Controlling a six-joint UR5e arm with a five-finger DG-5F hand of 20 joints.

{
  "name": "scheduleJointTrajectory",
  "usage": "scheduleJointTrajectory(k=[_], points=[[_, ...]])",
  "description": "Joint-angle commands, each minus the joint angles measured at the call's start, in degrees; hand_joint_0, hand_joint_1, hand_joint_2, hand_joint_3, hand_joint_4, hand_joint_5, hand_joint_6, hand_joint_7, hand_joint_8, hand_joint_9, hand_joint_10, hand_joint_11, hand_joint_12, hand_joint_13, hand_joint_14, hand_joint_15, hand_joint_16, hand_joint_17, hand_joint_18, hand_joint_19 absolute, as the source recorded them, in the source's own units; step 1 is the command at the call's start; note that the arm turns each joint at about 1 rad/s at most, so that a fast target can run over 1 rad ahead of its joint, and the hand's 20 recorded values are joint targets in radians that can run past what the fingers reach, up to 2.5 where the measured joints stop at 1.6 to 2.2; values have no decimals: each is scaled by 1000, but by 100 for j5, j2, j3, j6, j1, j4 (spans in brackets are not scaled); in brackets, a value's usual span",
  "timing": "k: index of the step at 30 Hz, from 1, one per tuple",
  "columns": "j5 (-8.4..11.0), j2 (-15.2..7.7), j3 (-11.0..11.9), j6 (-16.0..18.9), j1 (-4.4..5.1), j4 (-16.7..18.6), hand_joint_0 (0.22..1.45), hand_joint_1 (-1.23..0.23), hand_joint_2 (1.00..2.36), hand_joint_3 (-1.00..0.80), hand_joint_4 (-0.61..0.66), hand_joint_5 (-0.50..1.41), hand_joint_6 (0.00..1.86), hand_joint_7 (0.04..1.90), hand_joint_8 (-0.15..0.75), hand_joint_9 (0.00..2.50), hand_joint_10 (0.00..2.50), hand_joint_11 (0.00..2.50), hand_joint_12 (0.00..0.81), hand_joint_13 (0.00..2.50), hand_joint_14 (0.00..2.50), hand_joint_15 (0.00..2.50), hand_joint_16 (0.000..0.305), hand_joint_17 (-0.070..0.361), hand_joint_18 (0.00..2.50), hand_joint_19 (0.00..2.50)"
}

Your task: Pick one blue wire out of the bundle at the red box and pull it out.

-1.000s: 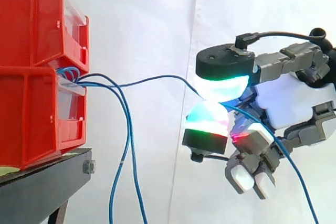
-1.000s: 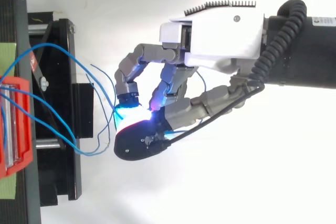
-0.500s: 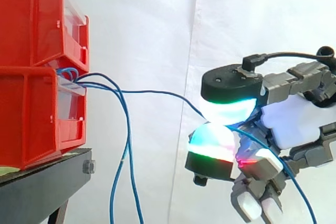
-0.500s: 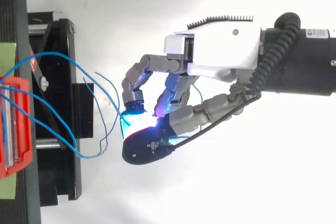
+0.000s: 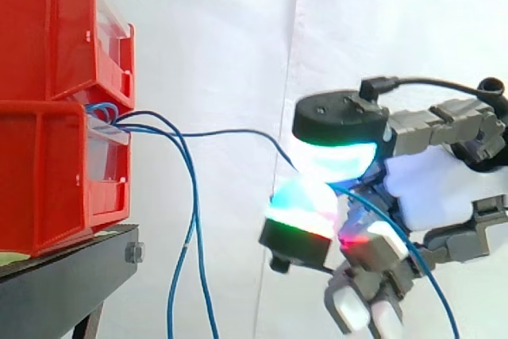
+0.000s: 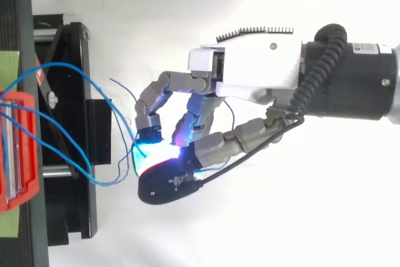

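At the left edge, on the black stand (image 5: 55,283), the red bins (image 5: 48,156) hold the bundle (image 5: 103,110) in the gap between them; loose wires (image 5: 190,244) droop from it toward the floor; one blue wire (image 5: 230,132) runs nearly level and fairly taut to the right, its root lodged at the box, so the picking looks done and the pulling-out is not yet finished; the hand (image 5: 432,192), well apart from the bins, pinches that wire between two glowing pads (image 5: 333,156), one above the other, the other fingers curled below, the wrist reaching in level from the right.
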Motion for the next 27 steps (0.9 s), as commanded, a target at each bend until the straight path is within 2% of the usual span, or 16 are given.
scheduleJointTrajectory(k=[1,27], points=[[2,-1,-57,-2,17,367,649,-829,1002,63,-45,-107,967,1063,397,1127,10,774,477,913,14,500,61,137,931,432],[19,-1,-101,-29,26,428,649,-828,1003,64,-43,-108,967,1064,393,1129,10,766,474,914,14,502,61,137,928,431]])
